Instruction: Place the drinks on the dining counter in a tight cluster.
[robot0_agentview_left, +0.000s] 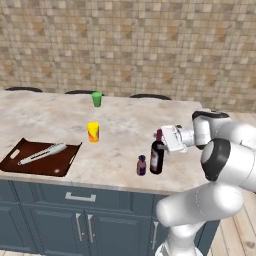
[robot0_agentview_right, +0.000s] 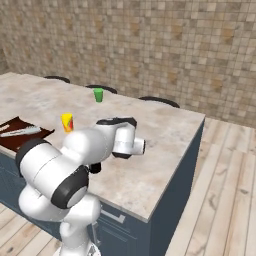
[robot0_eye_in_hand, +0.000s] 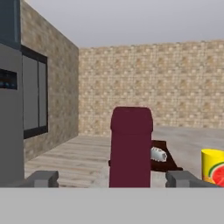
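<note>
On the dining counter, near its front edge, a tall dark red wine bottle stands upright. A tiny maroon bottle with a dark cap sits just left of it, almost touching. My gripper reaches in from the right at the height of the wine bottle's neck. In the hand view the neck rises between my two fingertips, with a gap on each side, so the gripper is open and holds nothing. In the right base view my arm covers both bottles.
A yellow cup stands mid-counter and a green cup near the far edge. A dark cutting board with a long pale utensil lies at the front left. Blue-grey drawers run below. Chair backs show behind the counter.
</note>
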